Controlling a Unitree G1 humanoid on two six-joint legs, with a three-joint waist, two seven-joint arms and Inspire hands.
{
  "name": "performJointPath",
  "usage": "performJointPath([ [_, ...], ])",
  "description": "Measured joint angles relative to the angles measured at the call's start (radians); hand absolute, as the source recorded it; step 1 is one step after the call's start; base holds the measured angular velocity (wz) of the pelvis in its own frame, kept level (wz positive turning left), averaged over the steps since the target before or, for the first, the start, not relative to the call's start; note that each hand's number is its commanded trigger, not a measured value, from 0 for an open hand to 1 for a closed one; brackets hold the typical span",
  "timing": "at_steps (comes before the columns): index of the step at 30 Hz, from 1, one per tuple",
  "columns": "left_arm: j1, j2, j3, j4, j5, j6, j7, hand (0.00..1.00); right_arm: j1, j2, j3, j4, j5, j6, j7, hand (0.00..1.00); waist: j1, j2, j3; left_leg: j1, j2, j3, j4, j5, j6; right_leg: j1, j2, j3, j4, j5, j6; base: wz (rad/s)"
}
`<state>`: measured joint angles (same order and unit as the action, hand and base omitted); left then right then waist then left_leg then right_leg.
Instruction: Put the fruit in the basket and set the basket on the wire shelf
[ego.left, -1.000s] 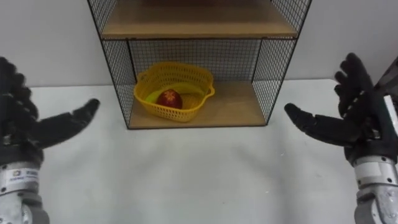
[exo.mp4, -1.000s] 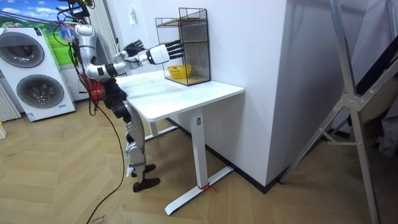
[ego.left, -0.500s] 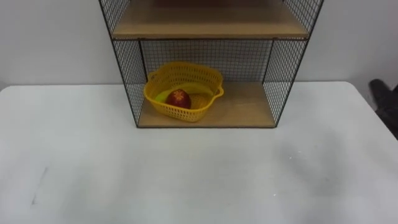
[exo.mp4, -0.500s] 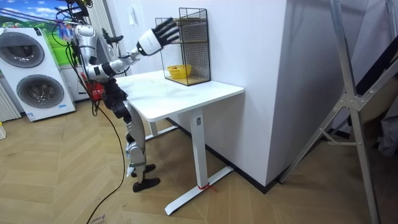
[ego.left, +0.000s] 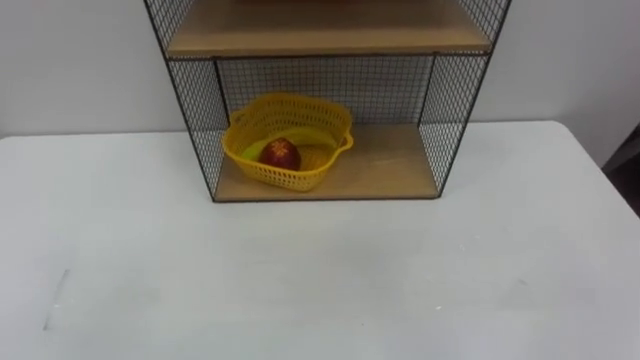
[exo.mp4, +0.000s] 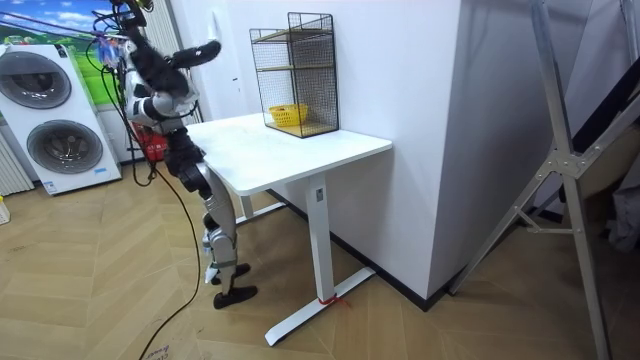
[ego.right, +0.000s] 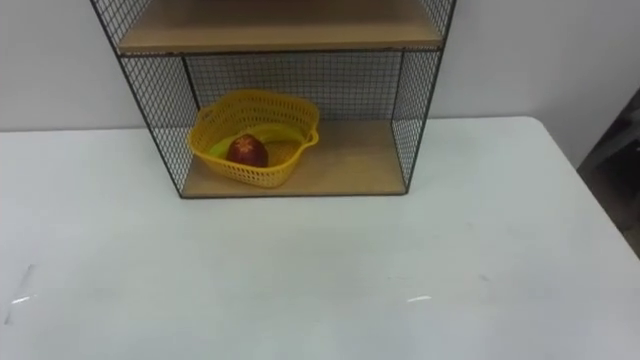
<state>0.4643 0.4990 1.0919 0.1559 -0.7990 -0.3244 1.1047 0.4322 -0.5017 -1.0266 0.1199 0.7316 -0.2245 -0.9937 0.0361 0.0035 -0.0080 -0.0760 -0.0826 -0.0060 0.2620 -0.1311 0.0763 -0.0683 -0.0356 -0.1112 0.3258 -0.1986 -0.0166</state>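
Note:
A yellow mesh basket (ego.left: 296, 178) stands on the left part of the lower wooden board (ego.left: 385, 165) of the black wire shelf (ego.left: 196, 110). Inside the basket lie a dark red fruit (ego.left: 280, 154) and a yellow-green fruit (ego.left: 308, 146) behind it. In the room view the robot stands at the white table's (exo.mp4: 290, 150) end on the room view's left, its arms drawn up by its head. One dark hand (exo.mp4: 205, 50) is held out at head height, well short of the shelf (exo.mp4: 300, 70); I cannot tell which hand it is.
The shelf sits at the table's back edge against a white wall, with a second wooden board (ego.left: 320, 30) above the basket. White tabletop (ego.left: 320, 280) spreads in front of it. Washing machines (exo.mp4: 50, 110) stand behind the robot in the room view.
Both hands, spread open on either side of the shelf a second ago, rose out of the eye views. The arms swung up and back toward the robot's head. The basket has stayed put.

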Motion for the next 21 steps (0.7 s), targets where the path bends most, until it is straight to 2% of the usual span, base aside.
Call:
performJointPath([
  [1, 0.002, 0.0, 0.003, 0.03, -0.035, 0.001, 0.001, 0.0, 0.0, -0.011, -0.008, 0.036, 0.043, 0.001, -0.007, 0.0, -0.004, -0.001, -0.0002, -0.006, 0.001, 0.0, 0.008, -0.004, 0.0, -0.007, 0.0, 0.0, 0.006, -0.003, -0.001, 0.0],
  [3, 0.002, 0.011, 0.006, 0.172, -0.158, 0.007, 0.003, 0.0, 0.016, -0.051, -0.037, 0.221, 0.199, 0.008, -0.028, 0.0, -0.008, 0.0, -0.0034, -0.015, 0.003, 0.0, 0.013, -0.009, -0.003, -0.011, 0.003, -0.002, 0.005, -0.006, -0.004, 0.0],
  [6, 0.004, 0.023, 0.005, 0.339, -0.296, 0.009, 0.001, 0.0, 0.038, -0.053, -0.056, 0.386, 0.386, 0.006, -0.03, 0.0, -0.006, -0.001, -0.0036, -0.022, 0.006, -0.002, 0.013, -0.013, -0.005, -0.017, 0.003, -0.012, 0.005, -0.009, -0.007, 0.0],
  [10, 0.002, 0.037, -0.027, 0.557, -0.407, 0.01, -0.028, 0.0, 0.051, -0.051, -0.049, 0.627, 0.567, 0.004, 0.003, 0.0, -0.004, -0.002, -0.0038, -0.026, 0.006, -0.007, 0.018, -0.015, -0.006, -0.017, 0.003, -0.017, 0.004, -0.01, -0.009, 0.05],
  [12, -0.001, 0.037, -0.046, 0.685, -0.45, 0.01, -0.054, 0.0, 0.058, -0.022, 0.004, 0.77, 0.613, 0.003, 0.037, 0.0, 0.0, -0.005, -0.0046, -0.026, 0.008, -0.007, 0.023, -0.023, -0.002, -0.015, 0.004, -0.017, 0.005, -0.011, -0.01, 0.0],
  [13, -0.001, 0.036, -0.052, 0.706, -0.46, 0.01, -0.059, 0.0, 0.059, -0.008, 0.021, 0.796, 0.613, 0.003, 0.045, 0.0, 0.001, -0.006, -0.0047, -0.027, 0.009, -0.007, 0.024, -0.024, -0.002, -0.015, 0.004, -0.018, 0.005, -0.011, -0.01, 0.05],
  [15, -0.002, 0.031, -0.088, 0.801, -0.479, 0.012, -0.106, 0.0, 0.065, 0.056, 0.098, 0.867, 0.613, 0.003, 0.08, 0.0, 0.0, -0.007, -0.0053, -0.044, 0.014, -0.01, 0.042, -0.038, -0.005, -0.02, 0.006, -0.027, 0.001, -0.011, -0.011, 0.07],
  [16, -0.002, 0.025, -0.095, 0.814, -0.482, 0.012, -0.116, 0.0, 0.065, 0.07, 0.122, 0.892, 0.612, 0.004, 0.095, 0.0, 0.001, -0.009, -0.0061, -0.046, 0.016, -0.009, 0.044, -0.04, -0.006, -0.02, 0.006, -0.029, 0.0, -0.011, -0.011, 0.05],
  [17, -0.004, 0.003, -0.119, 0.83, -0.481, 0.011, -0.138, 0.0, 0.063, 0.103, 0.171, 0.944, 0.612, 0.004, 0.126, 0.0, 0.002, -0.013, -0.0099, -0.044, 0.018, -0.007, 0.041, -0.043, -0.008, -0.017, 0.007, -0.028, -0.003, -0.011, -0.011, 0.07],
  [18, -0.006, -0.032, -0.149, 0.849, -0.481, 0.011, -0.173, 0.0, 0.055, 0.138, 0.211, 0.996, 0.604, 0.008, 0.162, 0.0, 0.002, -0.016, -0.0118, -0.041, 0.019, -0.006, 0.038, -0.043, -0.008, -0.011, 0.007, -0.027, -0.006, -0.011, -0.011, 0.07],
  [19, -0.006, -0.056, -0.167, 0.855, -0.478, 0.013, -0.189, 0.0, 0.047, 0.154, 0.236, 1.026, 0.597, 0.011, 0.183, 0.0, 0.001, -0.017, -0.0125, -0.04, 0.02, -0.005, 0.037, -0.043, -0.008, -0.009, 0.008, -0.027, -0.007, -0.011, -0.011, 0.08],
  [21, -0.011, -0.173, -0.253, 0.877, -0.417, 0.03, -0.266, 0.0, 0.009, 0.221, 0.371, 1.169, 0.53, 0.04, 0.279, 0.0, 0.0, -0.025, -0.0168, -0.028, 0.025, 0.008, 0.019, -0.041, -0.011, 0.003, 0.008, -0.027, -0.025, -0.002, -0.011, 0.0],
])
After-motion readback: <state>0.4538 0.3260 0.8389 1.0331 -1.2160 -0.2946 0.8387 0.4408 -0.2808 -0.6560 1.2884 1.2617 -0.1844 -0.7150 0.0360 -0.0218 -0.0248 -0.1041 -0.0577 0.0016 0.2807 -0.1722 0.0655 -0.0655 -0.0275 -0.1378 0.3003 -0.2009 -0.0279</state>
